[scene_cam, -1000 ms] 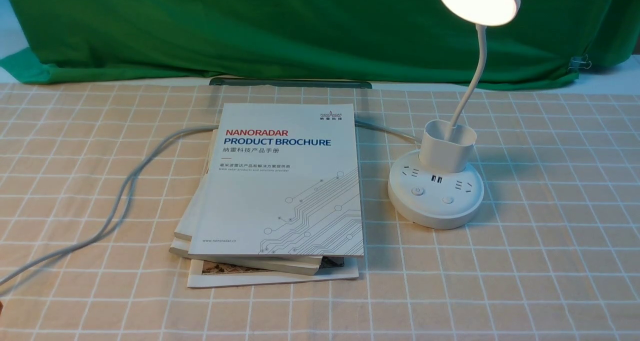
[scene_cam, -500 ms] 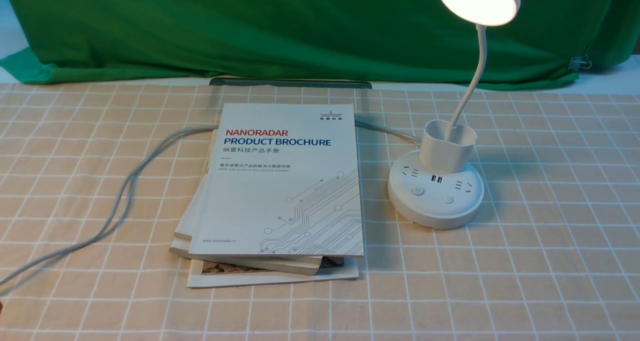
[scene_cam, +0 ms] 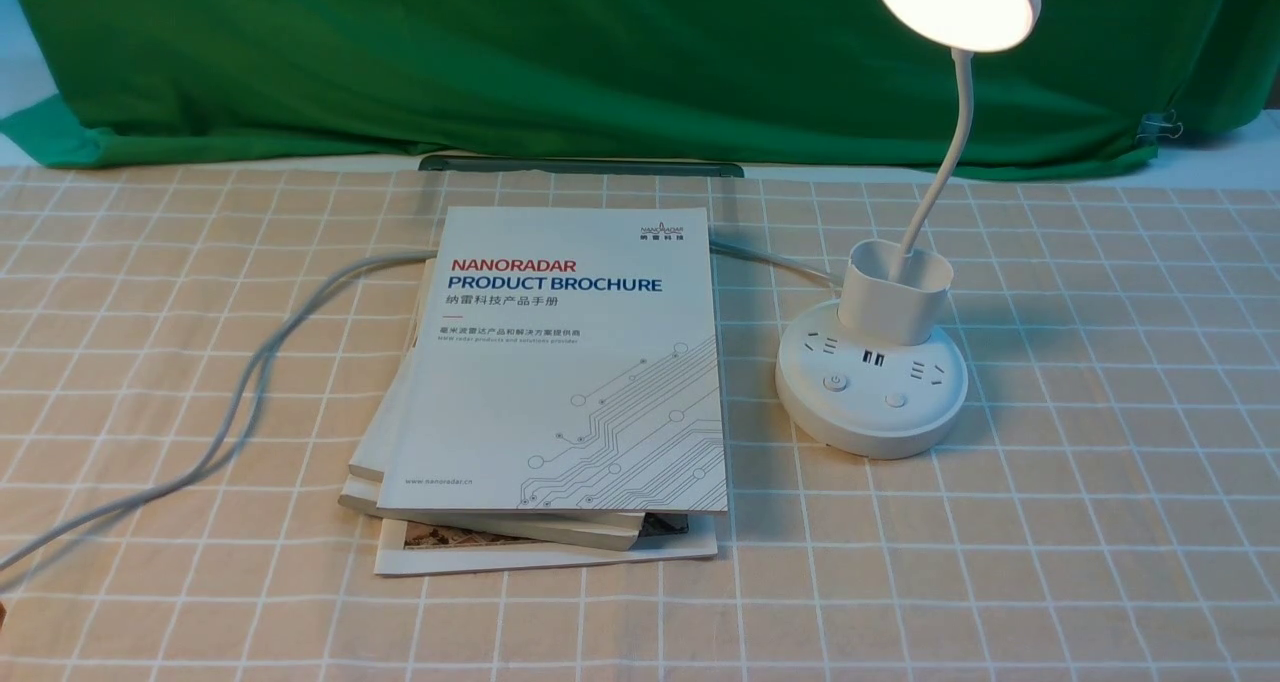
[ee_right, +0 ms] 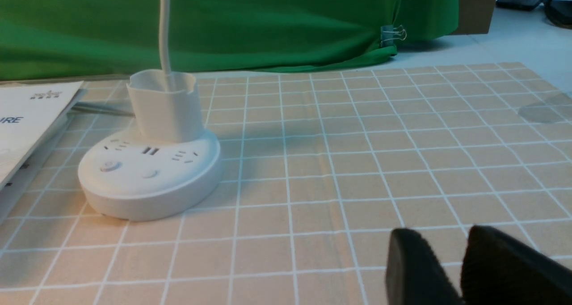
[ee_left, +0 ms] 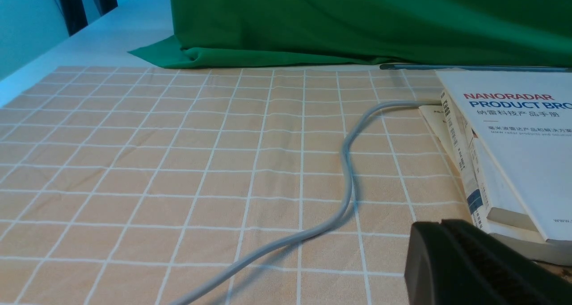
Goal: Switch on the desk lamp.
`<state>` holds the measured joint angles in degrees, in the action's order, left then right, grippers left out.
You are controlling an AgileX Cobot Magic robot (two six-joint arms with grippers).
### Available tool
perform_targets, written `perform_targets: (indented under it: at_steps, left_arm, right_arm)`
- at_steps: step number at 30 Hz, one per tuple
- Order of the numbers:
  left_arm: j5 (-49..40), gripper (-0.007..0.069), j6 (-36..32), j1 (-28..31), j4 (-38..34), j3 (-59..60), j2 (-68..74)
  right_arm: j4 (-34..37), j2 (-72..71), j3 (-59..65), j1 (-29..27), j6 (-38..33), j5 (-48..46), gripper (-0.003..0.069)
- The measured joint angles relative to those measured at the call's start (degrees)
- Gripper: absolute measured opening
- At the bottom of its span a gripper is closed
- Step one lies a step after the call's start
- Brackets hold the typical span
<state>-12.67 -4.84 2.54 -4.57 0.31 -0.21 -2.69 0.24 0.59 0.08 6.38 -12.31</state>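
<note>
Desk lamp (scene_cam: 872,362) glows at the head, so the switching looks done.

Left gripper (ee_left: 447,226) has its fingers pressed together, empty, low over the checked cloth (scene_cam: 1100,522) beside the grey cord (ee_left: 346,180) and the stack of brochures (scene_cam: 560,382). Right gripper (ee_right: 460,247) shows a narrow gap between its fingers, gripping nothing, well apart from the lamp's round base. Any further press should come straight down on one button (ee_right: 110,166), lightly, to avoid tipping the base. The cup-shaped holder (scene_cam: 893,292) holds only the lamp's neck.
</note>
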Motion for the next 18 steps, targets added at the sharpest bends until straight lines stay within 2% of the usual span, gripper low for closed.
perform_targets:
  at_steps: [18]
  left_arm:
    - [0.0,0.0021,0.0,0.0,0.0,0.0,0.0]
  right_arm:
    - [0.0,0.0,0.0,0.0,0.0,0.0,0.0237]
